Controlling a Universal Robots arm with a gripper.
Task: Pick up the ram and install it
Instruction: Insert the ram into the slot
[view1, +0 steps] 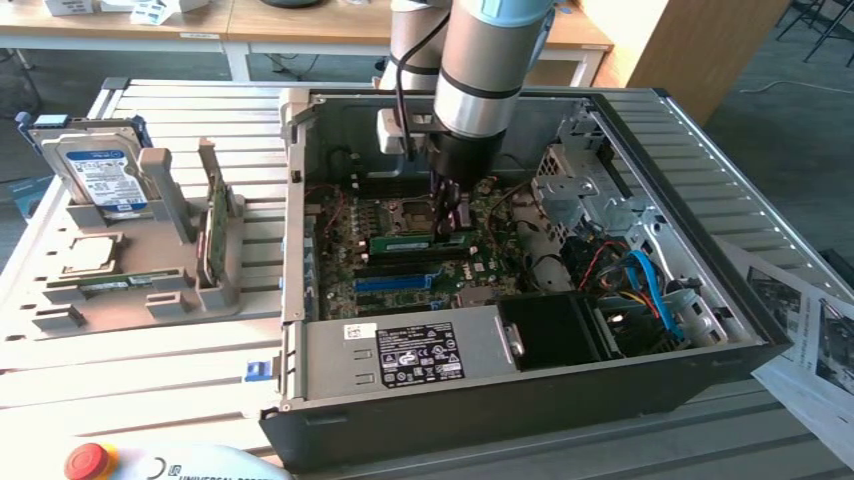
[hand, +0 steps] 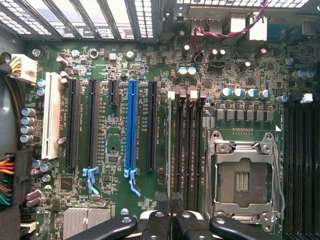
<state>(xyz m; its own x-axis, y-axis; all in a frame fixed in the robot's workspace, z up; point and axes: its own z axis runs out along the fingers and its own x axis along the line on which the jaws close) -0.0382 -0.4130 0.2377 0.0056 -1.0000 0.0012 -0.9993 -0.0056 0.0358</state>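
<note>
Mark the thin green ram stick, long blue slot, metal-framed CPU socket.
thin green ram stick (view1: 400, 243): exterior view, mid-length.
long blue slot (hand: 131, 130): wrist view, mid-length.
metal-framed CPU socket (hand: 243, 177): wrist view, pin field.

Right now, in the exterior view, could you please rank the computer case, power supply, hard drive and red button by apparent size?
computer case
power supply
hard drive
red button, smallest despite being nearest the camera

Looking down from high up and well back at the open computer case (view1: 534, 420) on the slatted worktop (view1: 160, 340), arm (view1: 487, 60) standing over it. Up close on the wrist, staring straight down at the motherboard (hand: 150, 65), jaws pinched together at the frame's edge. Shared by both: blue slot (hand: 131, 125), processor socket (hand: 243, 175) and the memory slots (hand: 187, 150) between.
</note>
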